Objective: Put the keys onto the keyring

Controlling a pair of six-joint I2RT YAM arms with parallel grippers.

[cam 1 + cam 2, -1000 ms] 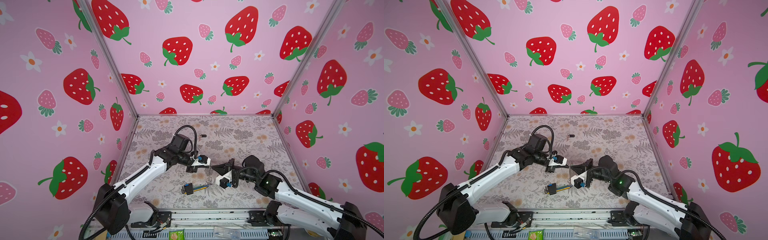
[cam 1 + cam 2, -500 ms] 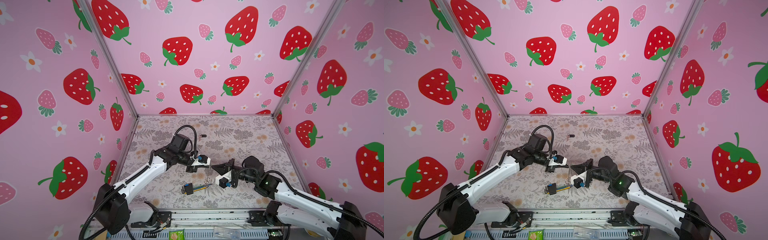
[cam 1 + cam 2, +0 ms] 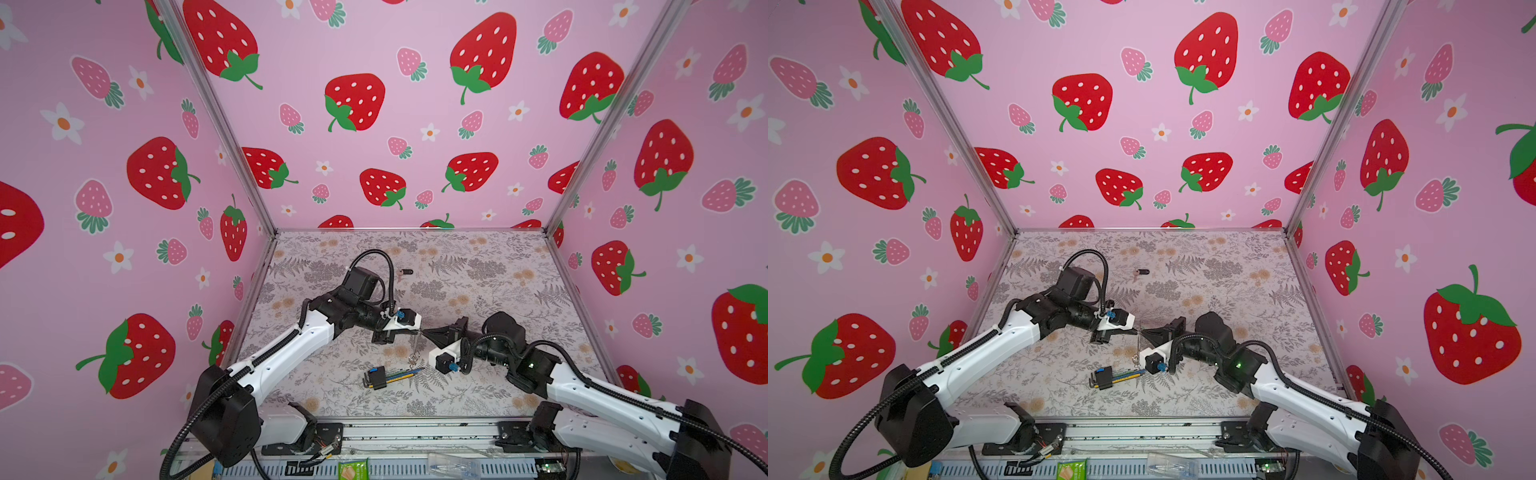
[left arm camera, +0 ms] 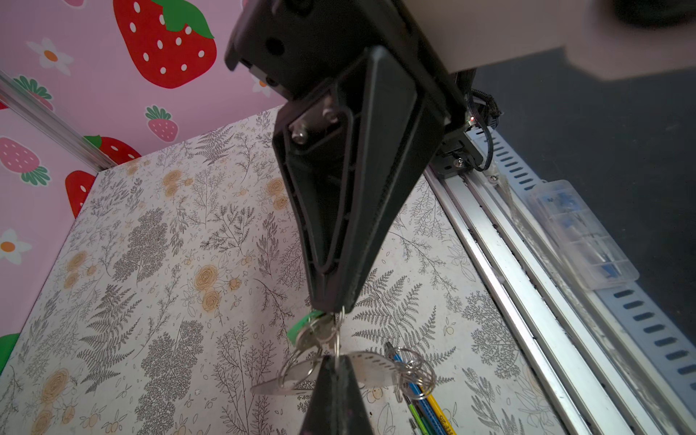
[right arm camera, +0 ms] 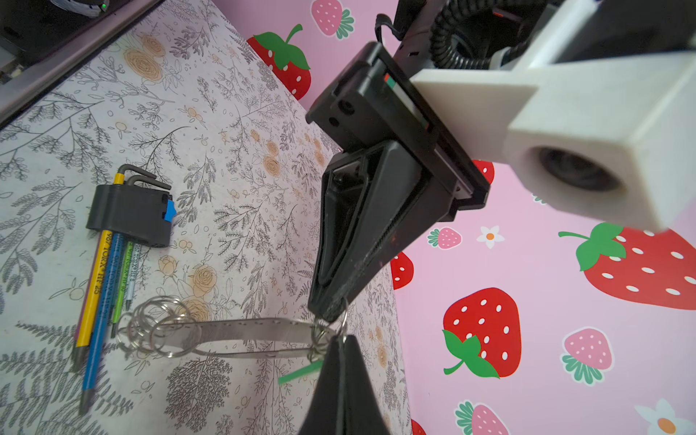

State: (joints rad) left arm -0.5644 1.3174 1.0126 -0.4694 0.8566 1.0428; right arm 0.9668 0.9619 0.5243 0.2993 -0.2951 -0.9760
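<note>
Right, both arms meet tip to tip over the middle of the table, lifted off the surface. The left gripper is fully closed, and from the right wrist view it looks pinched on a small ring at the top end of the keyring. The strap hangs down from there, and its cluster of spare rings dangles just beside the tips of the hex wrench bundle. I can't tell whether those rings touch the table.

The right gripper is closed too. The green-tagged key sits right at its tip, so I read that as its hold. Key and ring are touching at the pinch point, but it's too crowded there to say whether the key is actually threaded on.

The black-tagged key is lying alone on the far side of the table, well apart from both arms and untouched.

My read is that we're partway through the first key, with nothing confirmed on the ring. What's left is to seat the green one, then fetch and thread the black one.
</note>
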